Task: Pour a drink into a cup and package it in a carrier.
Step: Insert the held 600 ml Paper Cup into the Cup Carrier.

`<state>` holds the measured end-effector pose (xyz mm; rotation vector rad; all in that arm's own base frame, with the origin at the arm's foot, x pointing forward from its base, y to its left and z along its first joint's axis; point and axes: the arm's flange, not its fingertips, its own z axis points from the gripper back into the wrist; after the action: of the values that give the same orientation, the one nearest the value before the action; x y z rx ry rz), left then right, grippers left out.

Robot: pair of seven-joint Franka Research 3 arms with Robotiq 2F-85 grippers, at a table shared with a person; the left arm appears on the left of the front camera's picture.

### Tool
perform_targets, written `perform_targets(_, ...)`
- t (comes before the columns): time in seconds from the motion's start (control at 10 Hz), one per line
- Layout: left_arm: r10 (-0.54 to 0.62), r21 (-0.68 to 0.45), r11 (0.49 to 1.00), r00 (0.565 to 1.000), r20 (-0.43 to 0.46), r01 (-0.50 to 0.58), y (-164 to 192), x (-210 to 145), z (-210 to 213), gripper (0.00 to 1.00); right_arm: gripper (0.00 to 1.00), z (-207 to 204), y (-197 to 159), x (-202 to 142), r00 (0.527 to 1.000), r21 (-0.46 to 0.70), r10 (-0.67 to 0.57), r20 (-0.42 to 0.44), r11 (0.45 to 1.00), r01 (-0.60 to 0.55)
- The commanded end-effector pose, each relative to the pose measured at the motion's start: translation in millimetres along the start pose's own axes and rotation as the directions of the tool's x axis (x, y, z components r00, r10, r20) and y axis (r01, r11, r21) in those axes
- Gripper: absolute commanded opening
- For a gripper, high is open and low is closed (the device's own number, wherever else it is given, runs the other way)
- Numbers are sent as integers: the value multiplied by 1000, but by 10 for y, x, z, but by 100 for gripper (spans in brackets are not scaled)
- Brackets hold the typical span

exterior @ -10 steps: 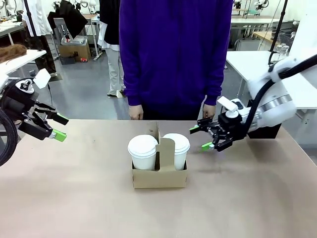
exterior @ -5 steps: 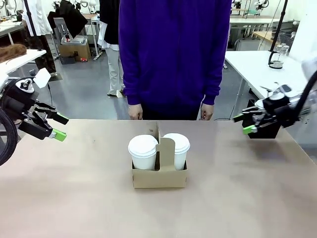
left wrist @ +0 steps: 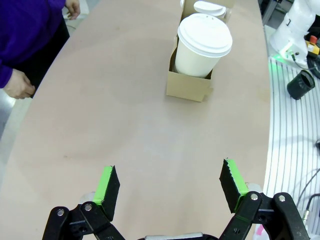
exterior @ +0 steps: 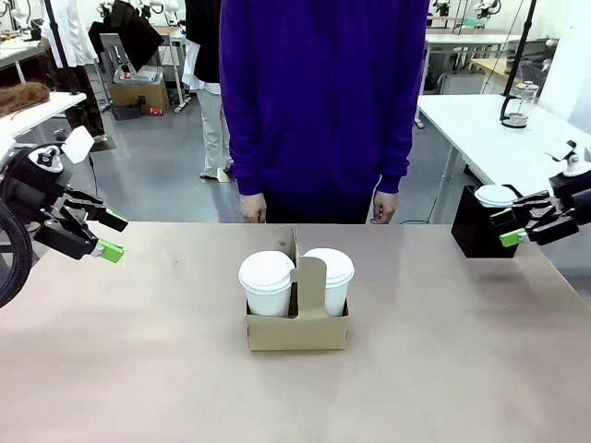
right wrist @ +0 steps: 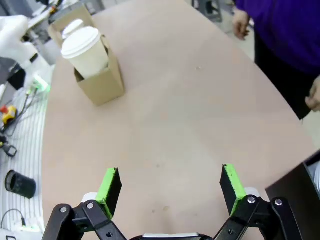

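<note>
The person [exterior: 323, 101] in purple stands at the table's [exterior: 138, 369] far edge. The carrier [exterior: 297, 328] sits mid-table holding two lidded cups [exterior: 266, 284]. Left gripper [exterior: 103, 236] and right gripper [exterior: 511, 226] hover wide apart, empty, at opposite edges.

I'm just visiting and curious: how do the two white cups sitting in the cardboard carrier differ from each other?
In the front view, the left cup sits in the slot on the picture's left of the carrier handle, the right cup in the slot on the other side. The left cup's lid shows whole; the handle hides part of the right cup. Both are white, lidded and upright, and neither open gripper touches them.
</note>
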<state>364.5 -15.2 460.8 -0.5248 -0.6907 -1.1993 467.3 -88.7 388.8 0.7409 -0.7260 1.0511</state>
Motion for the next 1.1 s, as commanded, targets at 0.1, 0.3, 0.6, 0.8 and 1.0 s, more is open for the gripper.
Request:
perform_targets(0.1, -16, -3, 1000, 1000, 27, 16, 14, -10, -17, 100, 100, 26, 263, 10, 995, -62, -88, -53, 994, 85)
perform_targets(0.3, -16, -3, 1000, 1000, 27, 16, 14, -10, -17, 100, 100, 41, 78, -4, 1000, -25, -11, -4, 1000, 11)
perform_targets(0.6, -16, -3, 1000, 1000, 27, 16, 14, -10, -17, 100, 100, 41, 78, -4, 1000, -25, -11, -4, 1000, 11)
perform_targets(0.8, -16, -3, 1000, 1000, 27, 16, 14, -10, -17, 100, 100, 41, 78, -4, 1000, -25, -11, -4, 1000, 11)
perform_targets(1.0, -16, -3, 1000, 1000, 27, 16, 14, -10, -17, 100, 100, 41, 78, -4, 1000, -25, -11, -4, 1000, 11)
